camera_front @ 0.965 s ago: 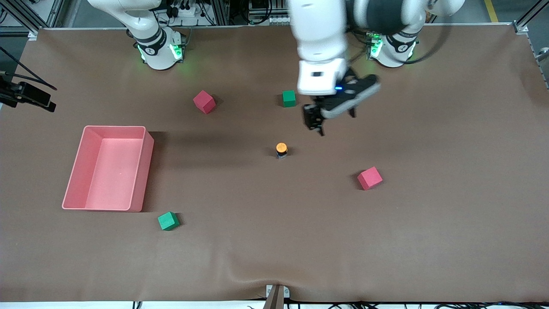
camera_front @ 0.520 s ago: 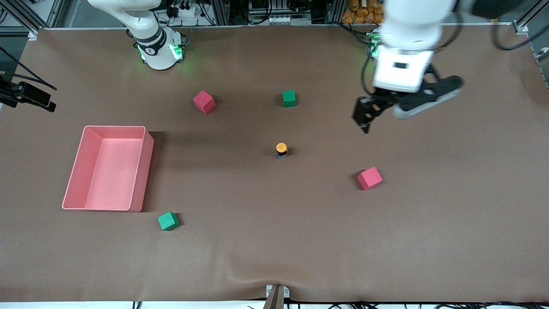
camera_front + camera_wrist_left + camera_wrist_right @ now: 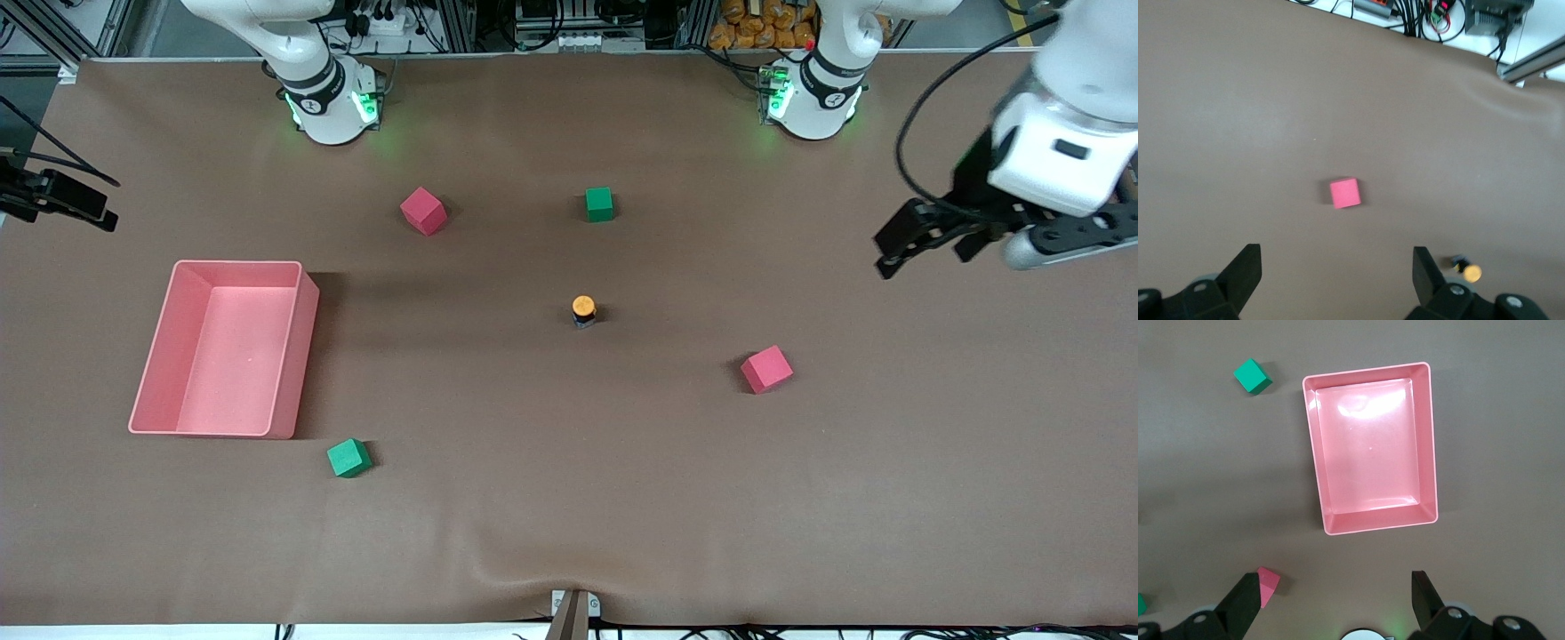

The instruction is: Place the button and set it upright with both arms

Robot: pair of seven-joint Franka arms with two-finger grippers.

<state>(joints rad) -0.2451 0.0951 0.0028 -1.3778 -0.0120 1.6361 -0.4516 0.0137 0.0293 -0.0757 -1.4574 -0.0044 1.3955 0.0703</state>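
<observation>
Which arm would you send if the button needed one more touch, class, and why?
Probably the left. Its open claw hangs over bare table at the left arm's end, with the upright button showing in its wrist view. The right claw, open, looks down on the pink tray; no button shows there.

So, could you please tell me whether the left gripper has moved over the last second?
Yes. The left gripper has swung from beside the green cube toward the left arm's end of the table, away from the button.

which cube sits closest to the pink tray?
The green cube nearest the front camera, just off the pink tray's corner. The other green cube and both red cubes sit clearly farther away.
</observation>
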